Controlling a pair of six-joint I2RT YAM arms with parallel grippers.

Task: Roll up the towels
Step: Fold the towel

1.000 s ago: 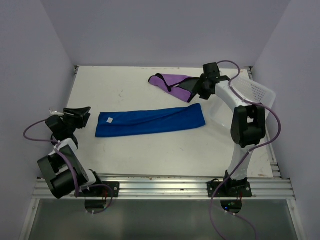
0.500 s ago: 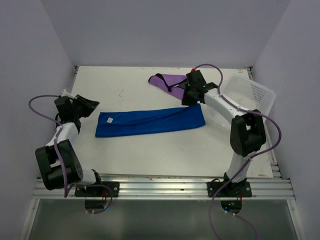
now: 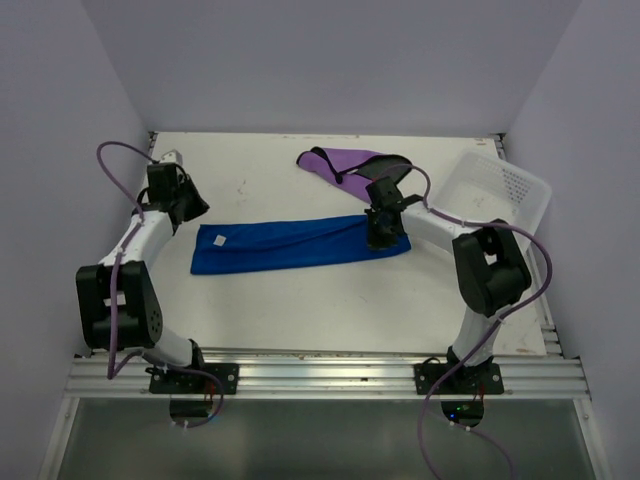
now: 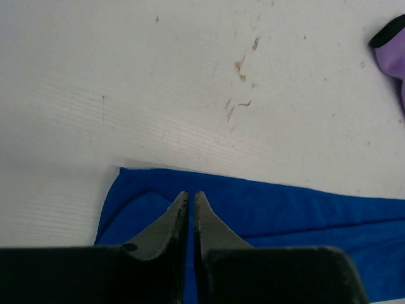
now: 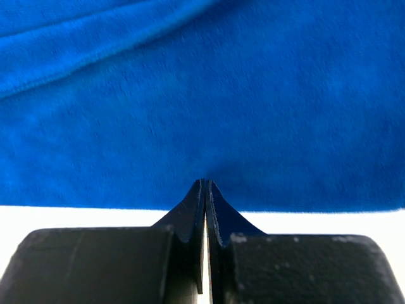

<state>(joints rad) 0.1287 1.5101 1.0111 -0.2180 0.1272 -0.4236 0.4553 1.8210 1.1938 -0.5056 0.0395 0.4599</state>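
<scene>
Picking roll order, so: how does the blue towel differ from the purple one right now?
The blue towel is plain royal blue; the purple towel has a black section and dark trim. Blue is the longer, a flat strip across the middle; purple is shorter, bunched farther back. The right fingers sit closed at blue's right end; neither arm's fingers are at purple. Neither is rolled.

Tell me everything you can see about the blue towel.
The blue towel is a fleecy royal-blue cloth, apparently folded into a long strip lying flat across the table's middle, a lengthwise crease along it. The left gripper is at its left end, the right gripper at its right end; neither pinches cloth.
</scene>
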